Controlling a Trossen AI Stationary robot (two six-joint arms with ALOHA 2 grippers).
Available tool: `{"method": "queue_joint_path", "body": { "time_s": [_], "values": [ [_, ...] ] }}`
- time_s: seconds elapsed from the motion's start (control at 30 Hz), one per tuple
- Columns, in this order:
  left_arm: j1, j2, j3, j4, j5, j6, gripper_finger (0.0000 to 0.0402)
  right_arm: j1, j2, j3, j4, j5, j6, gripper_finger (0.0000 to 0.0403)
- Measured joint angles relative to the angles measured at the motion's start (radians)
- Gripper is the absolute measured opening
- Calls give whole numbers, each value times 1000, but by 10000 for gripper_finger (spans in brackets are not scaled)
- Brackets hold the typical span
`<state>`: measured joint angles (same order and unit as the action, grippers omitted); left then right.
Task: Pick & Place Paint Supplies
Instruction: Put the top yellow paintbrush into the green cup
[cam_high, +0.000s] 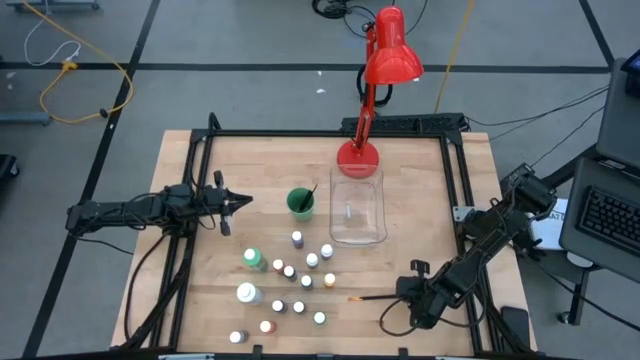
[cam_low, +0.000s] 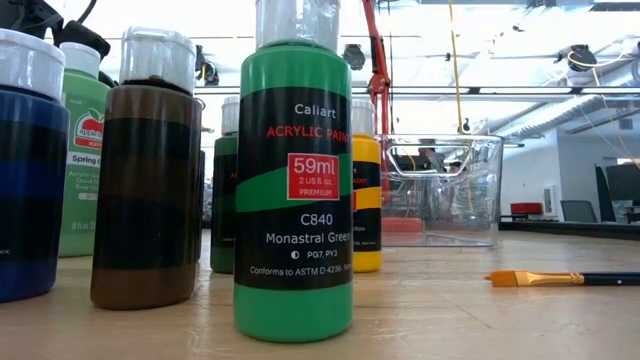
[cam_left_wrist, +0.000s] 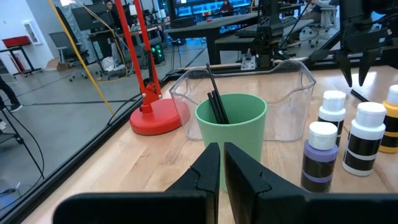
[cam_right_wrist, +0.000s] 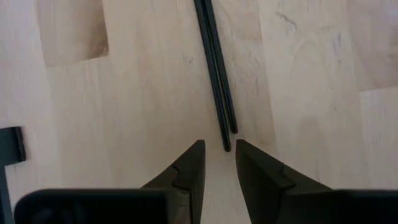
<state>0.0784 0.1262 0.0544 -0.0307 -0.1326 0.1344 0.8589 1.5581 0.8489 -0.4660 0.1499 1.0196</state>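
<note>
Right hand low over the counter, fingers slightly parted, holding nothing. Brush lies flat at its 12 o'clock, handle end just off the fingertips. Left hand closed, empty, facing green cup.

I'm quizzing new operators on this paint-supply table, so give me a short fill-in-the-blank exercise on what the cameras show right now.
1. The brushes already put away stand in the ____ cup.
2. The lamp standing behind the clear bin is ____.
3. The right hand hangs over the end of a brush handle with its fingers slightly ____.
4. The left hand, pointed at the cup, has its fingers ____.

Missing words: green; red; apart; shut
</note>
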Motion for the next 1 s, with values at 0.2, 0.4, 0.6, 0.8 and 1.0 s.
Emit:
{"method": "queue_joint_path", "body": {
  "time_s": [0.2, 0.4, 0.6, 0.8, 1.0],
  "values": [
    [0, 0, 0, 0, 0, 0, 26, 0, 0, -46, 88, 2, 9, 77],
    [0, 0, 0, 0, 0, 0, 26, 0, -2, -70, 136, -4, 16, 75],
    [0, 0, 0, 0, 0, 0, 26, 0, -1, -71, 165, -28, 24, 62],
    [0, 0, 0, 0, 0, 0, 26, 0, 0, -72, 210, -77, 65, 51],
    [0, 0, 0, 0, 0, 0, 26, 0, 0, -72, 279, -76, 8, 42]
  ]
}}
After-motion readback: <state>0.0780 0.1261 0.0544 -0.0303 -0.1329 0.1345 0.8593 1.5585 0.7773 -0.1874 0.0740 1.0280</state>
